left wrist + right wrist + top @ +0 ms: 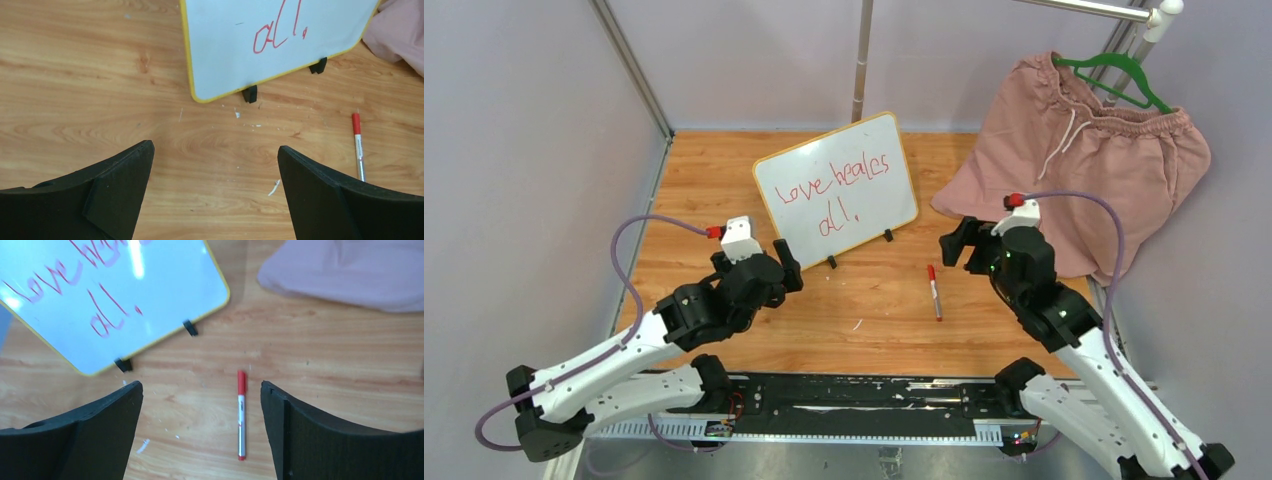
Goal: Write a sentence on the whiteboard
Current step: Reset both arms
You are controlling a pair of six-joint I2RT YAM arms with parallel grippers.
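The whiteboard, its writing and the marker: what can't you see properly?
- Left wrist view: the whiteboard runs off the top edge; only the second line shows.
- Right wrist view: the sentence is cut by the top edge and washed by glare.
- Top view: the marker print is too small to read.

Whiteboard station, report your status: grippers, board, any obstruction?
Left gripper open, empty. Right gripper open, empty; red marker lying on table. Whiteboard standing, red sentence on it. Nothing blocking.

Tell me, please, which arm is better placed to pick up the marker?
Right: the marker lies framed between the right gripper's open fingers; the left gripper sits farther off, by the whiteboard.
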